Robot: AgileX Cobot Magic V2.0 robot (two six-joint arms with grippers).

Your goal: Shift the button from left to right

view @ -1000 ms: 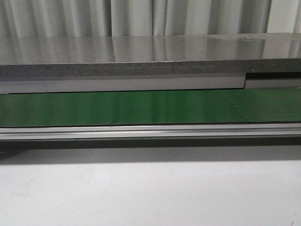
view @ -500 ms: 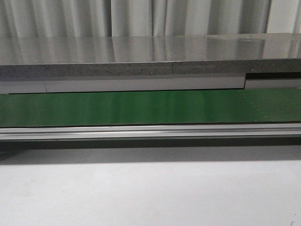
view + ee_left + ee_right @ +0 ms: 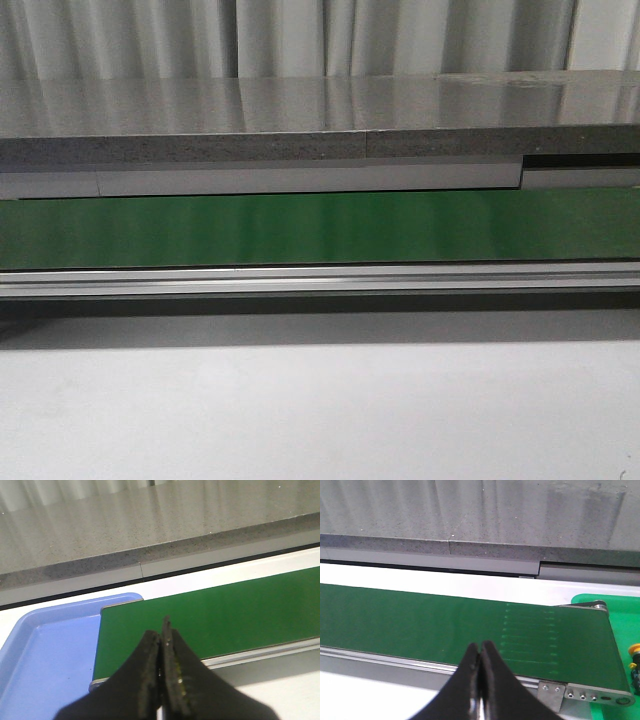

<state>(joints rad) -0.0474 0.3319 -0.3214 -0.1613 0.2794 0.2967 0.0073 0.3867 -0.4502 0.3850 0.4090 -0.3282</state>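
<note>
The left gripper is closed on nothing above the green belt, beside a blue tray. The right gripper is likewise closed and empty; the button lies well apart from it, past the belt's end on a green tray.

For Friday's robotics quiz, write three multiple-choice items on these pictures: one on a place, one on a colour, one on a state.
1. Where does the button show? A mid-belt; B past the belt's end, at the green tray; C in the blue tray.
2. The conveyor belt is: A green; B red; C white.
3. The left gripper jaws are: A wide open; B holding the button; C shut, empty.

Answers: B, its yellow head peeks out beyond the belt's end; A, a green band; C, jaws meet with nothing between.
</note>
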